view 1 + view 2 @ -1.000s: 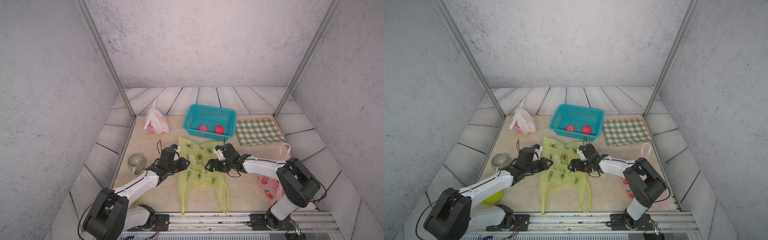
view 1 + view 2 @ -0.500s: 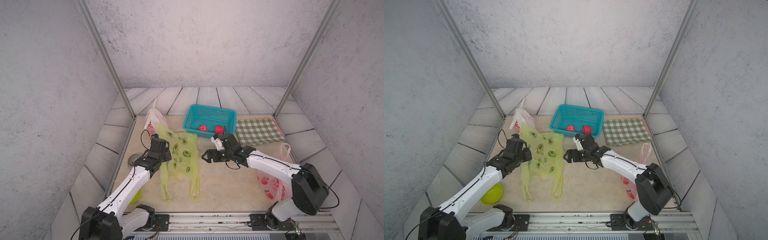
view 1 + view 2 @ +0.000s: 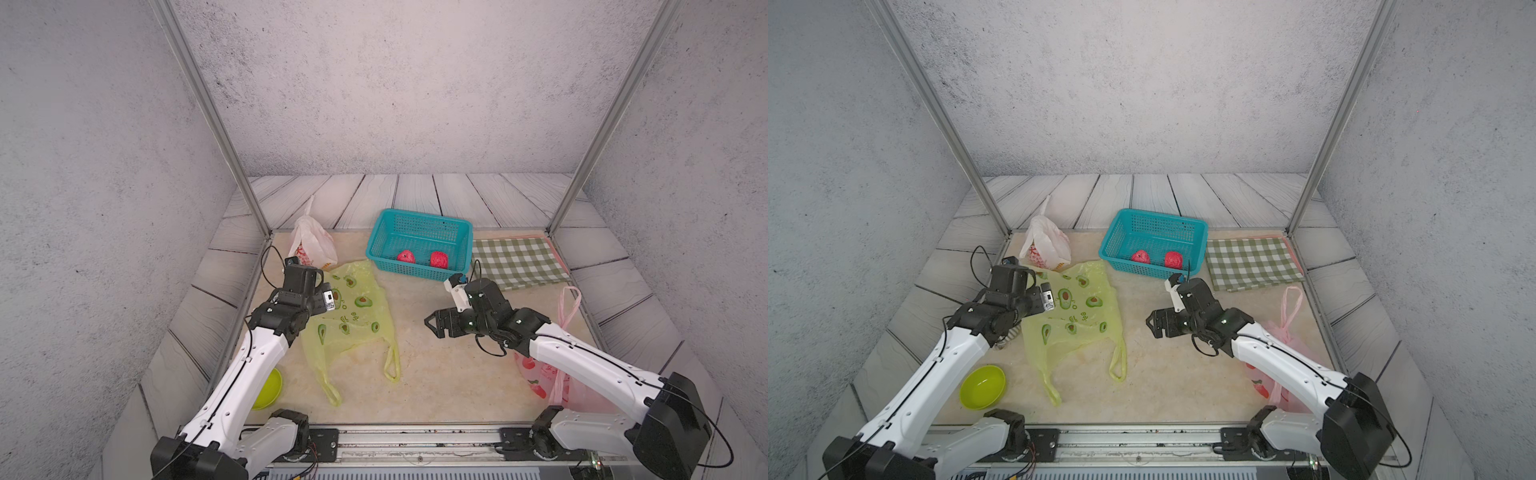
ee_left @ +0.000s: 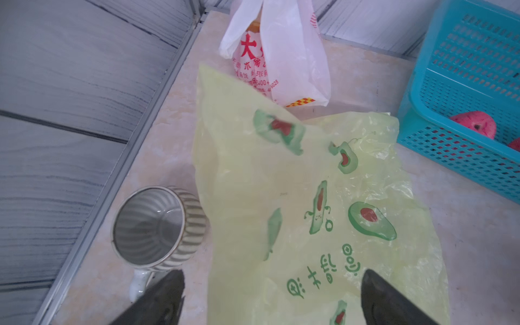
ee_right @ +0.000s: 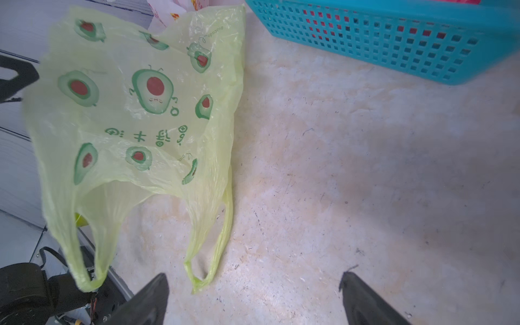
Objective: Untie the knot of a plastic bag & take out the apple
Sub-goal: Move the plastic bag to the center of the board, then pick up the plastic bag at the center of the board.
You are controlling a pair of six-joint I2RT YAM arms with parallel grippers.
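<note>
The left gripper (image 4: 271,273) stands wide, the limp avocado-print bag (image 3: 349,316) just ahead; the right gripper (image 5: 254,275), wide and empty, hangs apart. Risk: loose film snags a jaw, dragging over the ribbed cup (image 4: 157,225).

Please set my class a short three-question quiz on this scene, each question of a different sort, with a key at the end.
1. True or false: the left claw and the right claw both stand open.
2. What lies in the teal basket? A: two red apples. B: one banana. C: nothing.
3. Name the bag that is still settling on the table between the two arms with its handles loose.

Key
1. True.
2. A.
3. The green avocado-print bag.
</note>
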